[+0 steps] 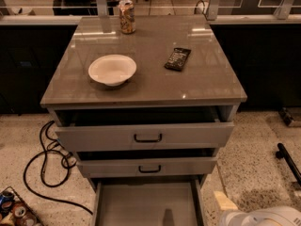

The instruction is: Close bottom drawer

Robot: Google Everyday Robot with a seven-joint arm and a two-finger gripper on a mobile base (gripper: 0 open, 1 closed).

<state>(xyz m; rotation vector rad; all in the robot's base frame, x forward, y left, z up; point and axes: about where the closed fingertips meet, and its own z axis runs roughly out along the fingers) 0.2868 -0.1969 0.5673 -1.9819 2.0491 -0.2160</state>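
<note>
The bottom drawer (pixel 141 199) of the grey cabinet is pulled far out. Its plain grey interior shows, and its front panel and handle are cut off by the lower frame edge. The middle drawer (pixel 146 166) and top drawer (pixel 146 135) above it each stand slightly open and have black handles. My gripper (pixel 225 201) shows only as a pale tan tip at the lower right, just right of the bottom drawer's side wall. It sits above the white arm housing (pixel 265 217).
On the cabinet top (pixel 211 86) are a white bowl (pixel 112 69), a black remote (pixel 178 59) and a can (pixel 127 16). Black cables (pixel 44 166) lie on the floor to the left. A black bar (pixel 289 161) lies on the floor to the right.
</note>
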